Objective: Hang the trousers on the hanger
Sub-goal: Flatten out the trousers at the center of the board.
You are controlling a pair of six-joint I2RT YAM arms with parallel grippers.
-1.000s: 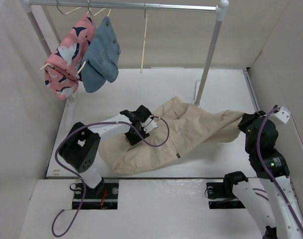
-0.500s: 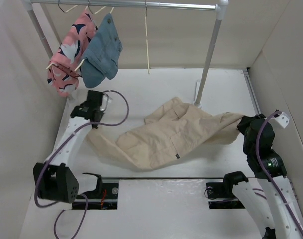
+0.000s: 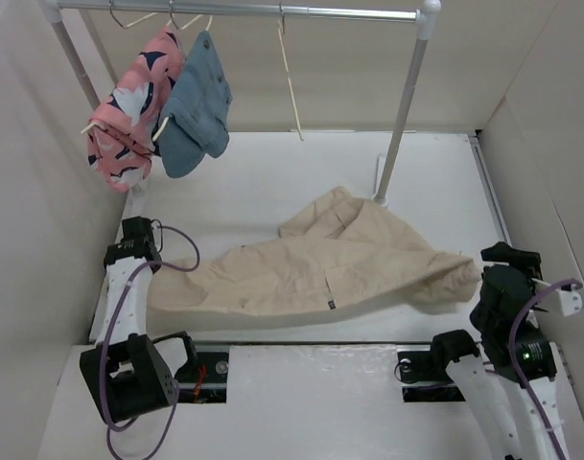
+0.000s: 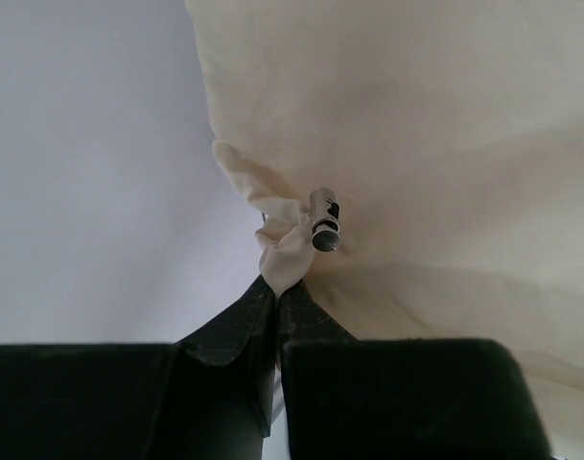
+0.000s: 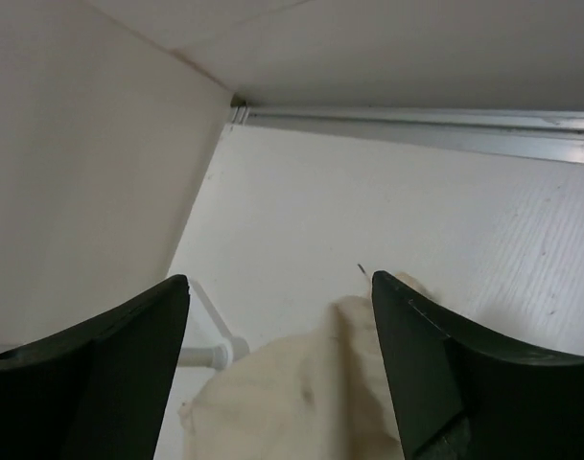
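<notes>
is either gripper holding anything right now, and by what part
The left gripper is shut on the trousers, pinching a bunched fold at their edge beside a metal stud. The right gripper is open and holds nothing.

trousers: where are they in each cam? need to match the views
Top external: trousers spread across mid-table, between the two arms.
Left wrist: trousers fill the upper right, one corner pinched in the left gripper.
Right wrist: trousers at bottom centre, between the fingers of the open right gripper.
Shared landmark: the white table.
</notes>
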